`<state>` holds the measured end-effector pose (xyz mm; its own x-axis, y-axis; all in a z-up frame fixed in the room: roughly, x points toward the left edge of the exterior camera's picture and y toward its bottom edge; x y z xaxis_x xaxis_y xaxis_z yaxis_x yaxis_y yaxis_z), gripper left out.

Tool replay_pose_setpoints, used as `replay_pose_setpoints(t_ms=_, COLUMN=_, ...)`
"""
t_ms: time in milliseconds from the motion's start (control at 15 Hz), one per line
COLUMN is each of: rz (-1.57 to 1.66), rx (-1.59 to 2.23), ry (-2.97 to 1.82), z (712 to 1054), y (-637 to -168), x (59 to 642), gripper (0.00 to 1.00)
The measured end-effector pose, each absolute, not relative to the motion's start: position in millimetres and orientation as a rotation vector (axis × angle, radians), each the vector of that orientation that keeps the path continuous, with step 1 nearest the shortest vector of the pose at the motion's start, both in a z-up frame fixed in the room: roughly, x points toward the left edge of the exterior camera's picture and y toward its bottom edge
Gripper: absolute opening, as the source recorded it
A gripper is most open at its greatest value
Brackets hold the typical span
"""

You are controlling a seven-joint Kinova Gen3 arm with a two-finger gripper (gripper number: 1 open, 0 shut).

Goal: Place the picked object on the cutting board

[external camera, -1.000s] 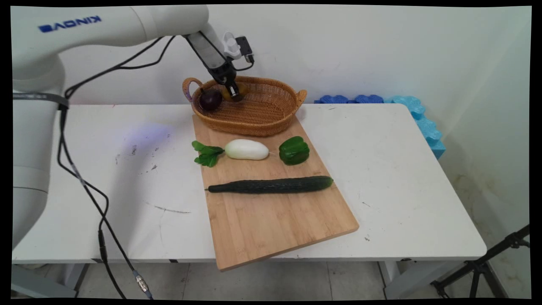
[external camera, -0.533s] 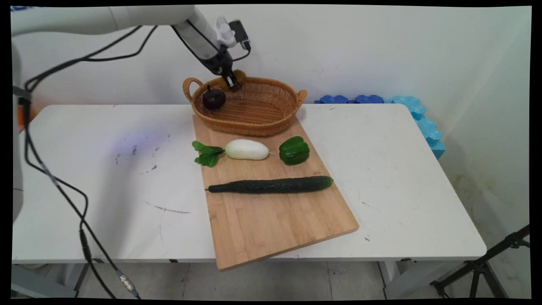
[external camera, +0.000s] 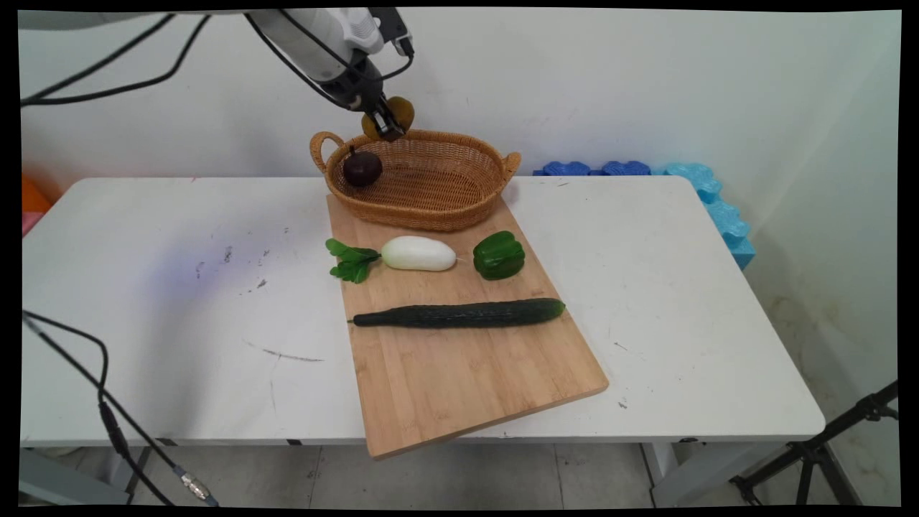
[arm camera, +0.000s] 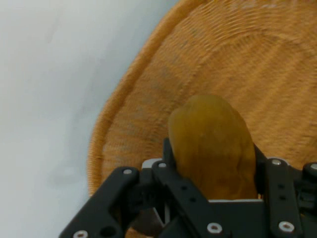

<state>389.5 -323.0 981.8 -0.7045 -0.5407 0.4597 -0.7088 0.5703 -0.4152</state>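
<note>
- Since 1 s ago I've lifted the yellow-brown fruit (external camera: 399, 113) out of the wicker basket (external camera: 459, 205); now it's above the back rim.
- My gripper (external camera: 385, 126) is pinched on it from both sides.
- Dark purple fruit (external camera: 362, 168) sits in basket's left end.
- Basket's on the cutting board (external camera: 459, 373) w/ white radish (external camera: 418, 253), green pepper (external camera: 498, 255), cucumber (external camera: 459, 314).

on the cutting board (external camera: 459, 366): white radish (external camera: 418, 253), green pepper (external camera: 498, 255), cucumber (external camera: 459, 314); behind, wicker basket (external camera: 438, 205) with 1 dark purple fruit (external camera: 361, 168); blue foam (external camera: 707, 194) by the wall
</note>
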Motion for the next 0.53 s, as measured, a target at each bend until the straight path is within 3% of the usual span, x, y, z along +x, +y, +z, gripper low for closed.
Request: replay_pose_setpoints(t_ms=533, rz=0.684, rx=1.003, ry=-2.515, z=1021, y=-236, x=334, gripper=0.00)
